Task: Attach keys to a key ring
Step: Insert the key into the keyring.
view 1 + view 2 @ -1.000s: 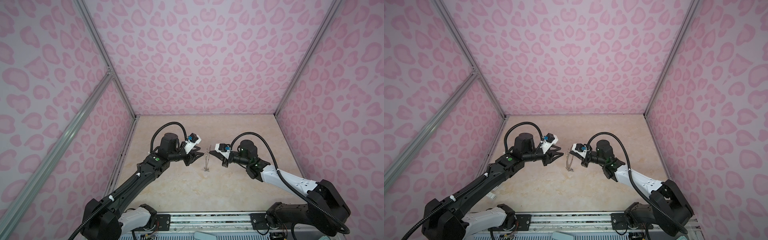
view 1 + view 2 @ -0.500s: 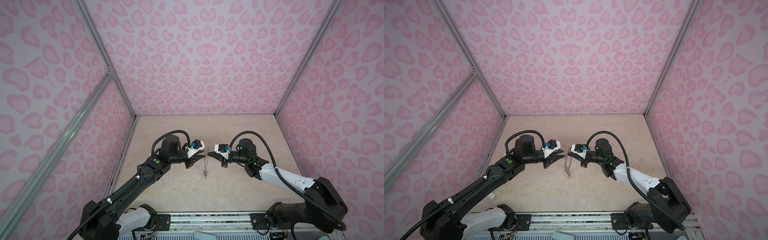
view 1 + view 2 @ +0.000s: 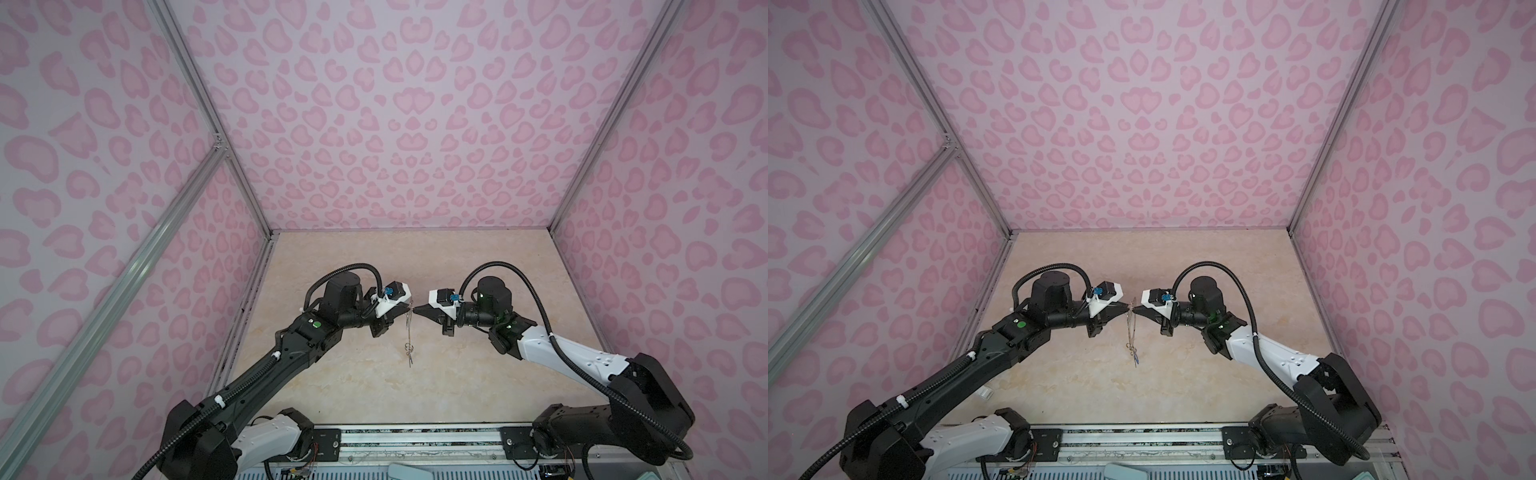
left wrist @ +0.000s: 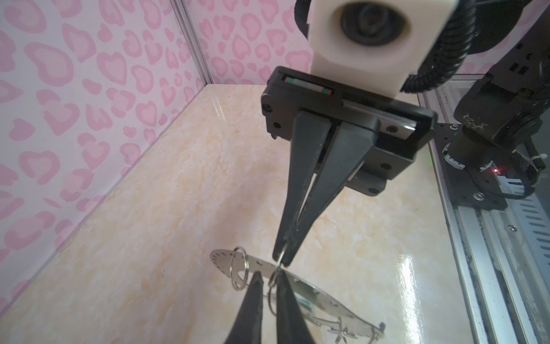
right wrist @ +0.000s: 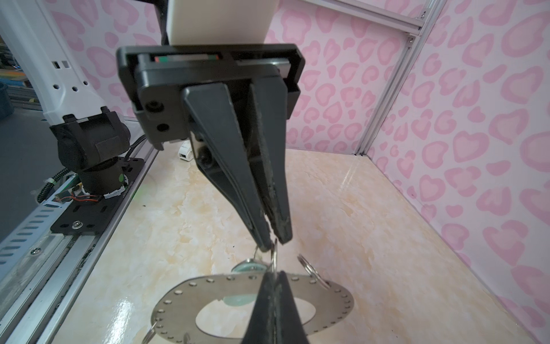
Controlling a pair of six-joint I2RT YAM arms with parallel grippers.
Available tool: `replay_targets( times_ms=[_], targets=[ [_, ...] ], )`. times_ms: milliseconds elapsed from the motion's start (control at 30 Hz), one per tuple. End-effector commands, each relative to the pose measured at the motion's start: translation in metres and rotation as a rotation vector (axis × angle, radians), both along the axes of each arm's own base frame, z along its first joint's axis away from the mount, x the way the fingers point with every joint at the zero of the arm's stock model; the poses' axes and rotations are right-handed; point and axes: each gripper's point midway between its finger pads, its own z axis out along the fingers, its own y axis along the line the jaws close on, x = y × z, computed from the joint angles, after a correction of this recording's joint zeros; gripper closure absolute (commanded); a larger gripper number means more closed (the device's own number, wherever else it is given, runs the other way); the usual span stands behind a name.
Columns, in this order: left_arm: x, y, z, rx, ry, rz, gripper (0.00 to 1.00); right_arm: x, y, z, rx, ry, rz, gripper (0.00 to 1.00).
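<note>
Key ring [image 5: 190, 300] is held above the worktop's [image 3: 457, 374] middle, pinched at its rim by the closed right gripper [image 5: 273, 277]; the left gripper is closing on one small wire loop [image 5: 274, 256].

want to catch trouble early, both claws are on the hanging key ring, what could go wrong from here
1. The right claw pinches only the rim of the key ring, which hangs in the air; a tug could slip it loose.
2. The left claw is closing on a thin loop right beside the right tips; the claws may collide or bend it.
3. The keys dangling below may swing.
</note>
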Motion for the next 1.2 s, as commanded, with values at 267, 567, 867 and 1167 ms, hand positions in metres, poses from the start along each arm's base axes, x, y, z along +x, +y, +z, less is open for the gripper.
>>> replay_targets(
  times_ms=[267,567,867,1167],
  targets=[
    [-0.009,0.000,0.002,-0.003,-0.048,-0.034,0.97,-0.007,0.005,0.004,0.008,0.002,0.050,1.00],
    [-0.005,0.008,0.006,0.028,-0.053,0.024,0.97,0.012,-0.008,-0.005,-0.090,-0.030,-0.102,0.81],
    [0.000,0.016,0.003,0.102,-0.018,0.080,0.97,0.002,-0.006,0.002,-0.127,-0.079,-0.103,0.70],
    [-0.006,0.012,0.001,0.135,-0.021,0.060,0.97,-0.006,0.009,0.008,-0.106,-0.101,-0.068,0.80]
  ],
)
